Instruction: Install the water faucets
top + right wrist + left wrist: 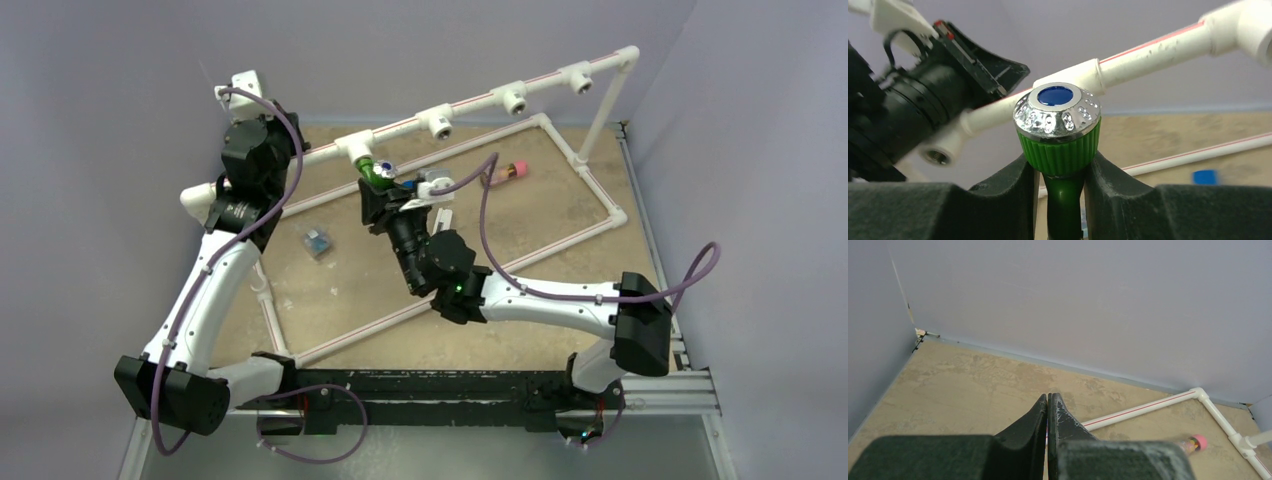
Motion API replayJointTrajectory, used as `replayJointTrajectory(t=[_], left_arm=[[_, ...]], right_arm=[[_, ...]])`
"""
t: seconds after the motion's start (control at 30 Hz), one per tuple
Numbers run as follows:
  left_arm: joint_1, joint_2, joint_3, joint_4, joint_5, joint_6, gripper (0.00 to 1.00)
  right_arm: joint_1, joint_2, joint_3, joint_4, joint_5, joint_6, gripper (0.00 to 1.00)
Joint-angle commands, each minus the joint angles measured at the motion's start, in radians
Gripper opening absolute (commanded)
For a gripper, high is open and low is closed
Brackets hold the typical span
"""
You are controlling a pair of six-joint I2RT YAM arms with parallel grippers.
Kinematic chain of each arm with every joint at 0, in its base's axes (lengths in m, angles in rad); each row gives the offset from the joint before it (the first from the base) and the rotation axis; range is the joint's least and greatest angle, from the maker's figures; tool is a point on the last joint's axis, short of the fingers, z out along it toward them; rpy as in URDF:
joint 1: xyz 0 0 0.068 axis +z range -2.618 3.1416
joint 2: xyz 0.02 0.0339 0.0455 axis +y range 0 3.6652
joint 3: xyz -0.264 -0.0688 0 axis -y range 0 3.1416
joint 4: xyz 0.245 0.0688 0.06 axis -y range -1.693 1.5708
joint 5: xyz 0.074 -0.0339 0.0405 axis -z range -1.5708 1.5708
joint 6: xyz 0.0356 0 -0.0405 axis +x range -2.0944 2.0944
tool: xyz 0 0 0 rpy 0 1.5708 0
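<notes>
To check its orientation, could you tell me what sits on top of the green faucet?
A dimpled silver cap with a blue disc in its centre tops the ribbed knob of the green faucet. The right claw grips the neck below it, the stem showing between its fingers.

The tabletop (550,222) is mottled tan and scuffed. Plain grey-lilac walls (450,40) enclose it behind and on both sides. A black rail (430,385) runs along its near edge. Lighting is even.
</notes>
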Motion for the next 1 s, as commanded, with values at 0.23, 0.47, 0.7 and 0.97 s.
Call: replayJointTrajectory(t=[0.23,0.47,0.7,0.97], left_arm=[[-0.005,0.028,-0.061,-0.237,0.033,-0.003,0.00],[-0.006,0.024,-0.059,-0.242,0.033,-0.003,0.00],[-0.007,0.020,-0.056,-0.245,0.033,-0.001,0.00],[-0.007,0.020,-0.052,-0.249,0.030,-0.001,0.00]], right_arm=[[-0.110,-0.074,-0.118,-0.085,-0.257,1.057,0.00],[-0.137,-0.074,-0.148,-0.087,-0.383,1.323,0.11],[-0.137,-0.102,-0.166,-0.106,-0.429,1.339,0.47],[-0.138,-0.208,-0.251,-0.159,-0.428,1.250,0.77]])
